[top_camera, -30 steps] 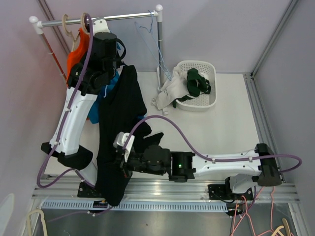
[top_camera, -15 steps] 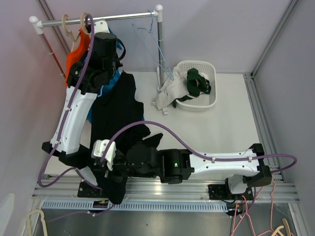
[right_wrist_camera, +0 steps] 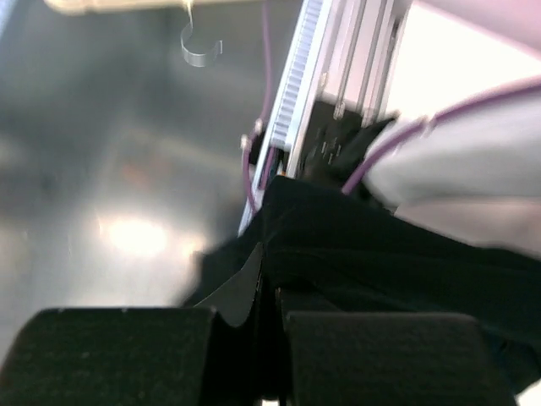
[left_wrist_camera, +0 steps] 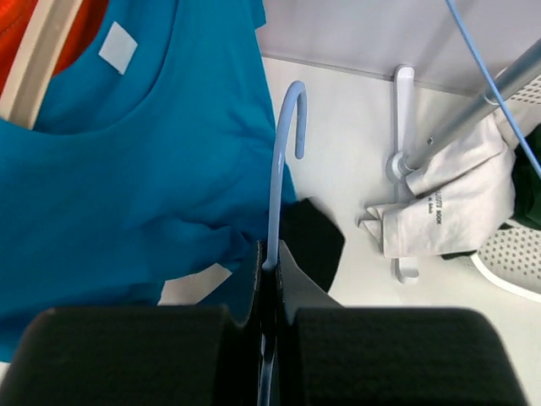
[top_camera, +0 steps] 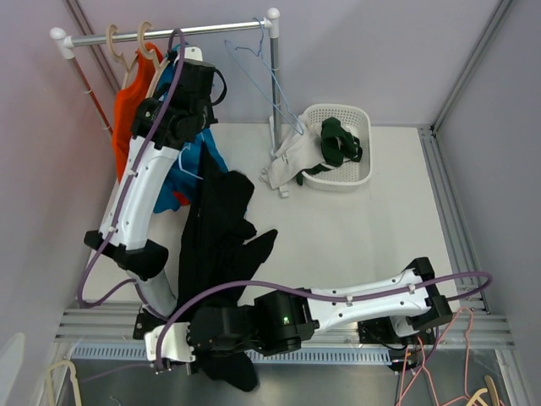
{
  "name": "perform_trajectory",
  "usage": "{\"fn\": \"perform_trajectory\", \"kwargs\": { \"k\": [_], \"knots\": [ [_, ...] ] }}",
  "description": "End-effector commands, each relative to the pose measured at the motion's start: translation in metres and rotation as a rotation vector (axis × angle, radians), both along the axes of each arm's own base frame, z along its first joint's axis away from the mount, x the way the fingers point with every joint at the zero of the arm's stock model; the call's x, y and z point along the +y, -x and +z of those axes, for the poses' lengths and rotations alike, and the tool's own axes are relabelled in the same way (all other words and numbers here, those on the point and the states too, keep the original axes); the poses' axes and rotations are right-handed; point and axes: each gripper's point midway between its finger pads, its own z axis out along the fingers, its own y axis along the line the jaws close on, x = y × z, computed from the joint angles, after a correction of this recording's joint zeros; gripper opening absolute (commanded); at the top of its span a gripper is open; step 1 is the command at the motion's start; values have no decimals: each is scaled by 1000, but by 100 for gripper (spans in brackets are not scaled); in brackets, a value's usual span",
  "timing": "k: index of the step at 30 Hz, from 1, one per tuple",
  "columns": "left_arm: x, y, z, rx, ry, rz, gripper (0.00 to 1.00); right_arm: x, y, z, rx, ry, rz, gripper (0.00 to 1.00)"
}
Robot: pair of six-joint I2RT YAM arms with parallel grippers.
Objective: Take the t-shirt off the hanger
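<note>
The black t-shirt (top_camera: pixel 221 245) is stretched in a long strip from beside the left arm down past the table's near edge. My right gripper (top_camera: pixel 179 355) is shut on its lower end (right_wrist_camera: pixel 380 245), out over the rail and floor. My left gripper (top_camera: pixel 183 139) is shut on the neck of a pale blue wire hanger (left_wrist_camera: pixel 283 152), whose hook points away from the fingers. Black cloth (left_wrist_camera: pixel 314 238) shows just beyond the left fingertips. Whether the shirt still hangs on the wire I cannot tell.
A clothes rail (top_camera: pixel 169 34) at the back carries wooden hangers with an orange shirt (top_camera: pixel 127 101), a blue shirt (top_camera: pixel 201 156) and a bare blue wire hanger (top_camera: pixel 254 68). A white basket (top_camera: pixel 365 127) holds a dark green garment. A white garment (top_camera: pixel 287 161) drapes beside it.
My right gripper has dragged the black t-shirt's lower end toward the near edge, pulling it long and narrow. The left arm with the hanger has moved down a little.
</note>
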Motion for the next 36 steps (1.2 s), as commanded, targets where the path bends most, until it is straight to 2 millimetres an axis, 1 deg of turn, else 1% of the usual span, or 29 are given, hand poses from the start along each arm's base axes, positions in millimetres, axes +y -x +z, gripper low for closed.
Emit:
{"fn": "perform_trajectory", "kwargs": {
  "k": [1, 2, 4, 5, 6, 7, 8, 9, 10, 11, 12, 13, 15, 16, 17, 19, 21, 22, 23, 25, 26, 28, 29, 30, 32, 33, 34, 35, 36],
  "knots": [
    [2, -29, 94, -370, 187, 31, 1, -33, 79, -6, 176, 50, 227, 0],
    [-1, -22, 98, -364, 195, 0, 0, -37, 67, -26, 196, 90, 161, 0],
    [-2, 0, 118, -394, 219, -69, 1, -28, 23, -10, 225, -16, 14, 0],
    [-8, 9, 119, -385, 235, -118, 0, -30, 7, -10, 260, -35, -54, 0],
    [-10, 20, 120, -378, 245, -140, 0, -37, -29, -15, 287, -51, -154, 0],
    [-5, 40, 130, -396, 260, -158, 1, -36, -51, -7, 308, -109, -230, 0],
    [-4, 48, 125, -378, 262, -168, 1, -40, -76, -8, 320, -135, -318, 0],
    [-3, 61, 124, -367, 277, -189, 1, -51, -114, -9, 367, -171, -442, 0],
    [-3, 68, 114, -337, 275, -199, 0, -59, -134, -12, 388, -183, -516, 0],
    [7, 93, 128, -380, 301, -210, 1, -67, -154, -14, 406, -196, -590, 0],
    [10, 105, 136, -411, 316, -222, 0, -75, -171, -17, 443, -207, -666, 0],
    [13, 113, 134, -417, 318, -229, 1, -92, -200, -23, 451, -221, -763, 0],
    [27, 152, 162, -556, 356, -278, 0, -119, -242, -37, 490, -224, -935, 0],
    [29, 161, 162, -574, 364, -288, 1, -130, -256, -43, 505, -216, -998, 0],
    [41, 187, 175, -640, 389, -296, 0, -140, -265, -55, 530, -178, -1047, 0],
    [53, 212, 193, -714, 426, -296, 1, -162, -292, -72, 576, -161, -1159, 0],
    [69, 243, 214, -790, 472, -290, 1, -167, -296, -77, 595, -160, -1162, 0],
    [73, 248, 215, -785, 477, -279, 0, -170, -298, -78, 591, -165, -1174, 0],
    [74, 250, 208, -746, 472, -274, 0, -173, -299, -71, 586, -186, -1174, 0],
    [82, 262, 213, -772, 483, -261, 1, -174, -297, -55, 571, -228, -1157, 0],
    [82, 259, 211, -779, 480, -254, 0, -177, -294, -31, 559, -289, -1141, 0],
    [85, 259, 202, -785, 477, -241, 0, -196, -301, -6, 498, -337, -1207, 0],
    [85, 251, 192, -760, 469, -220, 1, -206, -307, 10, 454, -363, -1240, 0],
    [85, 249, 189, -760, 474, -210, 1, -225, -319, 43, 413, -416, -1291, 0],
    [80, 238, 173, -718, 473, -198, 1, -244, -336, 83, 332, -476, -1307, 0],
    [78, 237, 173, -725, 486, -203, 0, -254, -346, 126, 298, -578, -1298, 0],
    [72, 228, 160, -690, 480, -206, 1, -254, -347, 150, 273, -629, -1246, 0],
    [72, 230, 160, -699, 492, -210, 1, -257, -349, 174, 235, -687, -1216, 0],
    [70, 229, 161, -705, 499, -216, 1, -260, -353, 221, 136, -798, -1156, 0]
  ]
}}
